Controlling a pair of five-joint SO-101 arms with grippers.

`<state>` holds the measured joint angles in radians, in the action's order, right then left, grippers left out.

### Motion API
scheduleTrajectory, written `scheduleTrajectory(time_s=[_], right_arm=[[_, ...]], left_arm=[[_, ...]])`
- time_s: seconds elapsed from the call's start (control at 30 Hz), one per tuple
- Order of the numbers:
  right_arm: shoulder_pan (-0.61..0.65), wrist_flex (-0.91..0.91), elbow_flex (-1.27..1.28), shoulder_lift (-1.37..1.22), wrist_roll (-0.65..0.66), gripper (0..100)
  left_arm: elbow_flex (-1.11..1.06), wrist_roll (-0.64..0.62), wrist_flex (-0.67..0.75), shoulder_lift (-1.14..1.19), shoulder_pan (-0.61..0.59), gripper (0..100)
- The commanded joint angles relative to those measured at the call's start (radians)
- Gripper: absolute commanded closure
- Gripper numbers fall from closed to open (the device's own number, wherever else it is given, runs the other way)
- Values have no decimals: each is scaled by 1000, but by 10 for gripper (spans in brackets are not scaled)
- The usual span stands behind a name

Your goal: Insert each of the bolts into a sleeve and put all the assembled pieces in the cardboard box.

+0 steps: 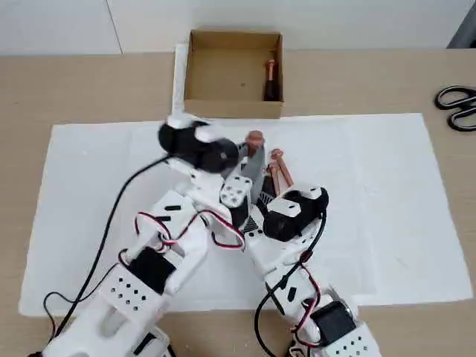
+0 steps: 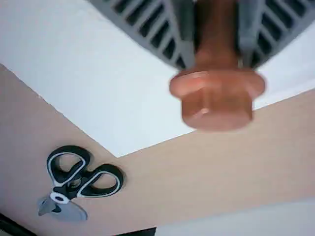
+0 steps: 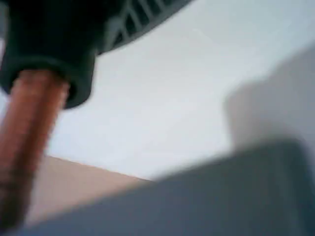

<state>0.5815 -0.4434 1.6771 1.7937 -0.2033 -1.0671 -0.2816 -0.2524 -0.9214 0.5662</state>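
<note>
Now: left claw (image 2: 216,51) clenched on a bolt (image 2: 216,101), head jutting past its tips, shank held between them. Right claw (image 1: 274,193), just beside, grips the sleeve (image 3: 49,49), copper shaft (image 3: 27,142) protruding, likely for mating. Cardboard box (image 1: 230,109) lies beyond both.

Coppery round-headed bolt (image 2: 216,98) is pure fuzz up close, its shank tucked between the left gripper's (image 2: 216,59) grey ribbed fingers (image 2: 147,24). Black plastic sleeve (image 3: 47,44) runs off the frame. Blurry grey slab (image 3: 221,191)? No clue. Black-handled scissors (image 1: 460,108) get clipped by the high view's edge.
</note>
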Motion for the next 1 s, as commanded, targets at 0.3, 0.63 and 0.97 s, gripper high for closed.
scheduleTrajectory(time_s=[0.3, 0.63, 0.97], right_arm=[[1, -4, 8, 16, -5, 995], [1, -4, 8, 16, -5, 995], [1, -4, 8, 15, -5, 995]], left_arm=[[-127, 15, 29, -160, 25, 994], [-147, 14, -11, -160, 25, 994], [-157, 12, -41, -160, 26, 994]])
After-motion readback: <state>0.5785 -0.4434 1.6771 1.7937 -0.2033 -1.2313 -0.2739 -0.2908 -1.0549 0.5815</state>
